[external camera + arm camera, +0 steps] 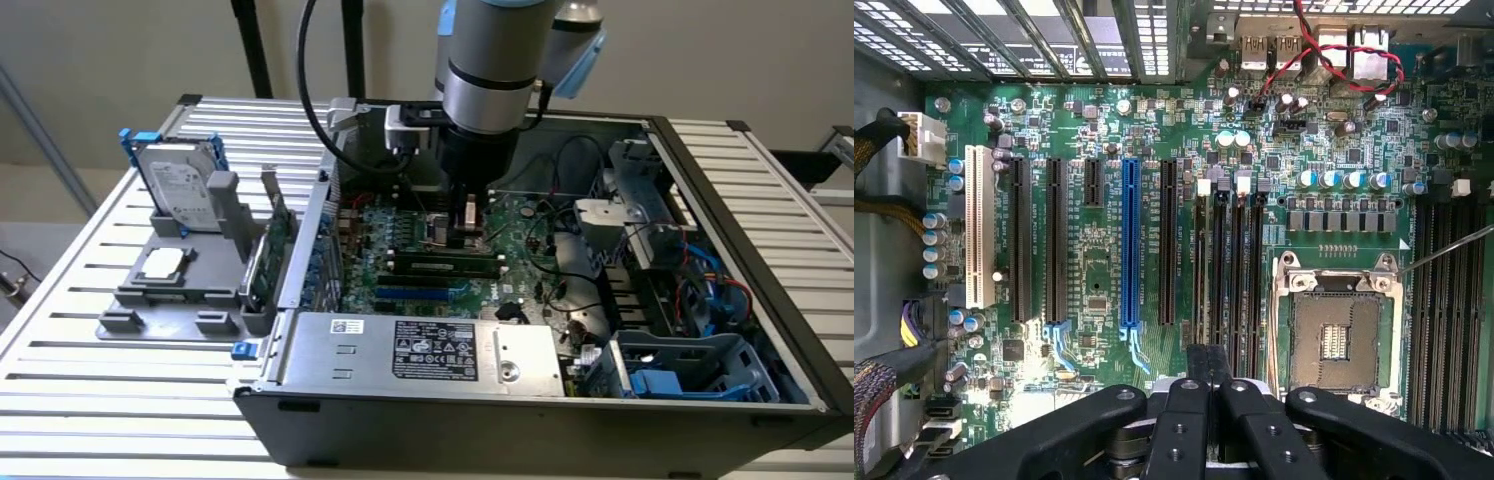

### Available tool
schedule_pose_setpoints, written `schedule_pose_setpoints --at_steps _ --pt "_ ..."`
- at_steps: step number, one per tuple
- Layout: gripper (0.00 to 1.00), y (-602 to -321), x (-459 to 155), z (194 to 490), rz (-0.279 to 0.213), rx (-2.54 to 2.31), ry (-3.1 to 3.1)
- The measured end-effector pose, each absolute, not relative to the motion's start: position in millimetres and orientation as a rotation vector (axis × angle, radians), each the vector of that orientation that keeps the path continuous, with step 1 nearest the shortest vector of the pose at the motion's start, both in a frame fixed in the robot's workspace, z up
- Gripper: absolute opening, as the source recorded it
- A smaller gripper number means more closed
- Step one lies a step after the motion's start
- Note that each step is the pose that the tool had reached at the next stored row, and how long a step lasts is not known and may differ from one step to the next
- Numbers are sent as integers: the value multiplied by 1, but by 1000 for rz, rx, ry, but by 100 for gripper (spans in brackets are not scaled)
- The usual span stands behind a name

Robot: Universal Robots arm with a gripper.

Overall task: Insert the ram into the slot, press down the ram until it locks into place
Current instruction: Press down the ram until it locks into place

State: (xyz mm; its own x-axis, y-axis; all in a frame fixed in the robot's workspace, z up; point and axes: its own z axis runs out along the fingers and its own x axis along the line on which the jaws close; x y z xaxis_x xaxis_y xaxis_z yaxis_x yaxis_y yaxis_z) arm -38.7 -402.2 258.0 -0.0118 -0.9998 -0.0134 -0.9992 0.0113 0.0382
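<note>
The fingers [1184, 425], at the bottom centre of the wrist view, are drawn together with no more than a seam between them. They do not nip the top edge of the ram; whether they bear down on it, I cannot tell. In the middle of the exterior view the gripper [467, 232] stands low inside the open computer case [534, 425]. Directly under it a long dark-green strip, which I take for the ram [424, 264], stands on edge along one slot [1201, 270] of a bank. The inserting therefore looks done or nearly so. The end clips are too small to read, so I judge that the pressing-down cannot yet be counted as finished. Counting outward from the fingers, there is one gripper and one ram. In the wrist view, four parallel black slots run up from the fingertips, and one empty processor socket [1339, 340] sits to their right. At the right edge is a second group of like slots [1444, 300], four as far as I can count. Left of centre is one blue slot [1131, 245], and near the left edge one white slot [979, 225]. Farther off, at the left of the exterior view, a grey fixture [160, 290] on the slatted tabletop [80, 300] carries one hard drive [180, 190] and an upright green card [274, 255].
</note>
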Motion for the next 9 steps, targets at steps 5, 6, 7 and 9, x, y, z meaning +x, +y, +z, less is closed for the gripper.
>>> schedule_pose_setpoints --at_steps 5,6,7,9 --pt "11 -402 -39 258 -57 2196 -2222" --pt "11 -402 -39 258 -57 2196 -2222" --pt "11 -402 -39 258 -57 2196 -2222" --pt "11 -402 -39 258 -57 2196 -2222"
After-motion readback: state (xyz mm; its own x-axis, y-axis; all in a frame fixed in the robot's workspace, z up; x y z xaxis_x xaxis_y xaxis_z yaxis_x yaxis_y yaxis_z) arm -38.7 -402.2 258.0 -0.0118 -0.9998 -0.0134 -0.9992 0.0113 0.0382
